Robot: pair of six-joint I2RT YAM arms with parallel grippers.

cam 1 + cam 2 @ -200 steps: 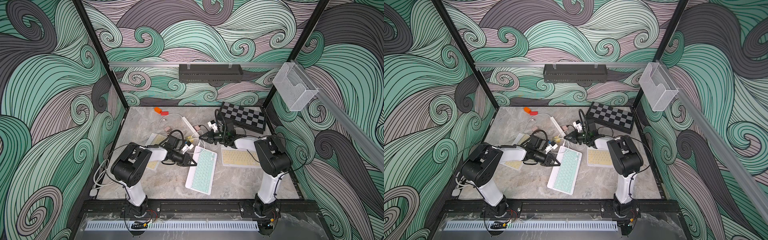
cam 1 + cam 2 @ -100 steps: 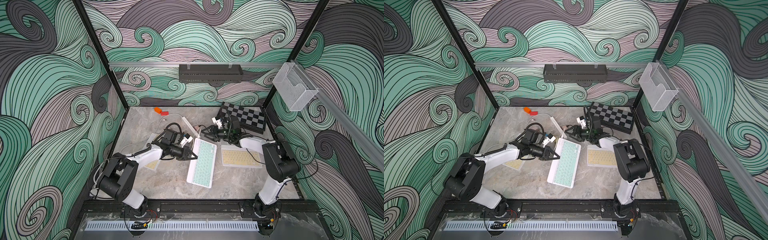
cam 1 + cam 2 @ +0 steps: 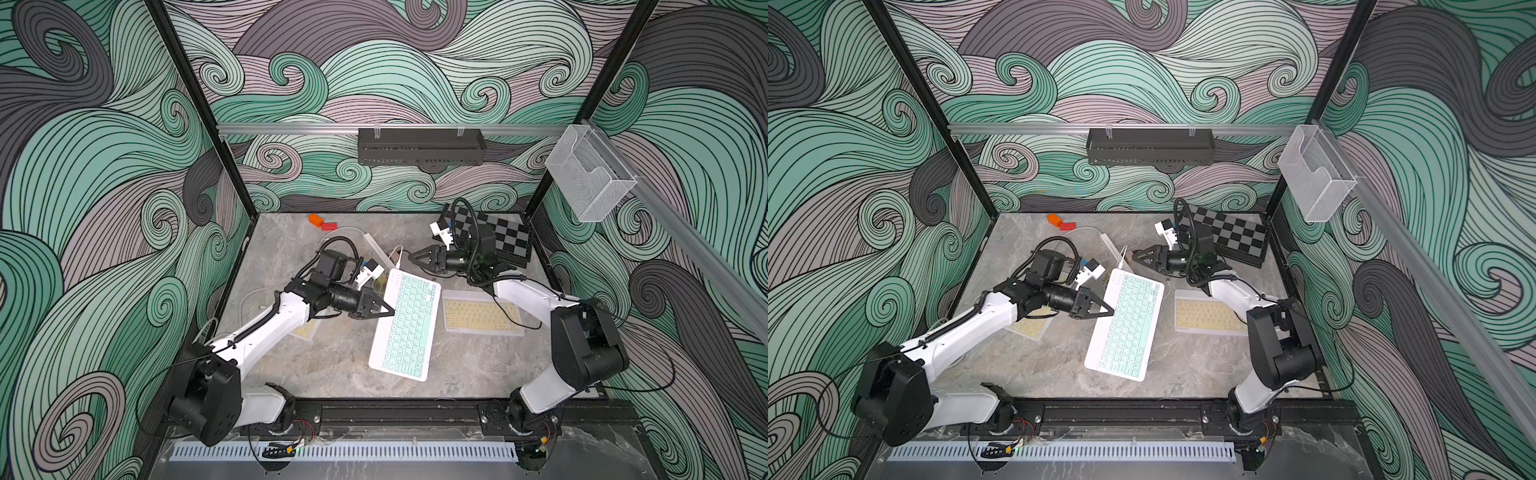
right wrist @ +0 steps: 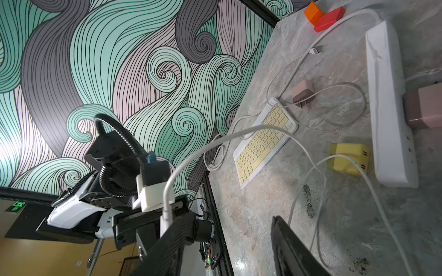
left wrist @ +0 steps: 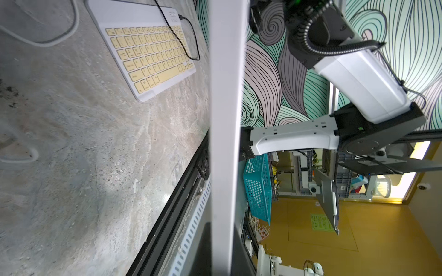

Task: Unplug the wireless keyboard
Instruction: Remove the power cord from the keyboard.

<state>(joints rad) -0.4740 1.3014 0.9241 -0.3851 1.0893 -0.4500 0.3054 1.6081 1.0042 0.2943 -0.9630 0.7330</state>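
The wireless keyboard, white with mint keys, is held up slanted above mid-table in both top views. My left gripper is shut on its long left edge; in the left wrist view the white slab runs edge-on between the jaws of that gripper. A white cable meets the keyboard's far corner. I cannot tell whether its plug is seated. My right gripper hovers open there, with the plug beside one finger.
A keyboard with yellow keys lies to the right and another one lies under my left arm. A white power strip, loose cables, a yellow charger and pink chargers crowd the back. A chessboard lies at the back right.
My right gripper has gone from shut to open near the keyboard's far corner. My left arm has stretched out, still holding the keyboard's edge, and the keyboard has shifted slightly.
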